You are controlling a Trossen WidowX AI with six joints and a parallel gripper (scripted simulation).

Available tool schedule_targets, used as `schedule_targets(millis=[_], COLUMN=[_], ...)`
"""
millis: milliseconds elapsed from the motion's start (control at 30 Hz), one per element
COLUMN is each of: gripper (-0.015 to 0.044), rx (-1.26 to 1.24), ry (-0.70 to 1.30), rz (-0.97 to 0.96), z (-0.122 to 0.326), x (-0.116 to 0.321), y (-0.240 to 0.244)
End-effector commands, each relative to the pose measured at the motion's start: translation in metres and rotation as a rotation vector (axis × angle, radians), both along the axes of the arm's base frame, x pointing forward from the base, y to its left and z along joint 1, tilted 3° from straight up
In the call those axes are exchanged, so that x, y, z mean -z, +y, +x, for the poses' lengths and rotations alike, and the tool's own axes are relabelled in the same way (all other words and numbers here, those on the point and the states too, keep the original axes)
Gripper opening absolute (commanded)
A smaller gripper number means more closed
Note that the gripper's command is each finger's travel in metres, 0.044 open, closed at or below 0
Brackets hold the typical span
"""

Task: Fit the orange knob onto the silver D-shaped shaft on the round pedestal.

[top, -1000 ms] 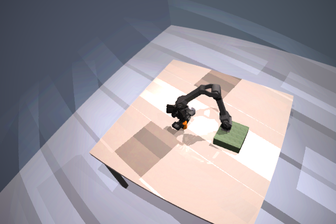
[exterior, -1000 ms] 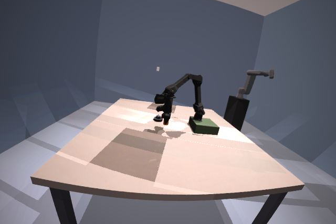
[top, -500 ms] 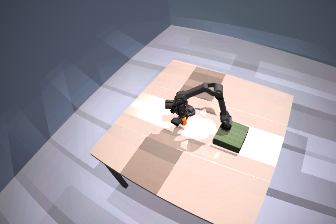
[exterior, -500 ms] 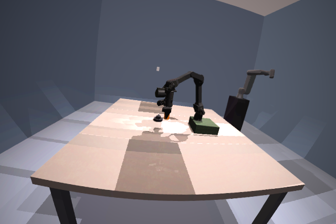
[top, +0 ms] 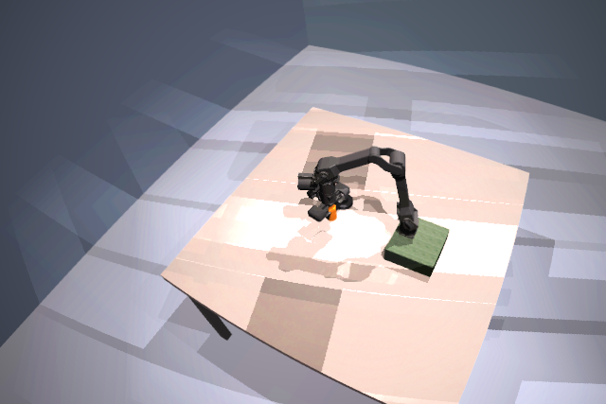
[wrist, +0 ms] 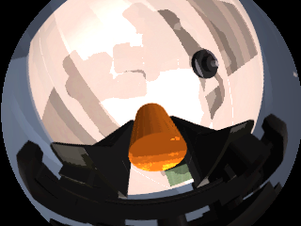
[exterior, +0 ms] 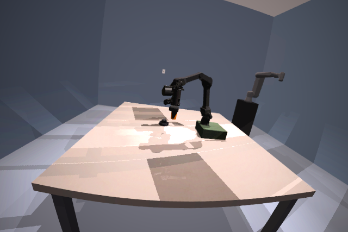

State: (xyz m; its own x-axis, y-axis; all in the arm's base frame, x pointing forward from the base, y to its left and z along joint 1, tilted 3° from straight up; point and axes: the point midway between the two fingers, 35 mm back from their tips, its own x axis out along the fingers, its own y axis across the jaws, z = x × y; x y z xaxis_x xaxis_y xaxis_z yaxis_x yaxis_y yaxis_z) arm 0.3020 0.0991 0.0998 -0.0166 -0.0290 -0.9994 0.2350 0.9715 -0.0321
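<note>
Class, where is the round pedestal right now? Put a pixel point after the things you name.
In the wrist view, the round pedestal (top: 345, 202) (exterior: 163, 123) (wrist: 203, 64) stands upper right on the table, beyond the orange knob (top: 332, 213) (exterior: 175, 117) (wrist: 157, 141).

And the black arm arches high over the table! Its wrist drops steeply downward, and the hand is clamped on the orange knob, up off the surface!

It looks like a robotics lab: a black arm stands over a tabletop, another arm on a dark pedestal nearby, between plain blue-grey walls.
</note>
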Motion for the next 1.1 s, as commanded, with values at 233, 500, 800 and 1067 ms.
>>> schedule_targets(millis=[233,500,800,1067], gripper=[0.0,0.0,0.0,0.0], rx=[0.003,0.012,0.01,0.008], ry=[-0.015,-0.019,-0.018,-0.017], rz=[0.003,0.001,-0.003,-0.006], z=[0.012,0.022,0.029,0.035], x=[0.0,0.006,0.012,0.018], y=[-0.022,-0.044,-0.07,-0.094])
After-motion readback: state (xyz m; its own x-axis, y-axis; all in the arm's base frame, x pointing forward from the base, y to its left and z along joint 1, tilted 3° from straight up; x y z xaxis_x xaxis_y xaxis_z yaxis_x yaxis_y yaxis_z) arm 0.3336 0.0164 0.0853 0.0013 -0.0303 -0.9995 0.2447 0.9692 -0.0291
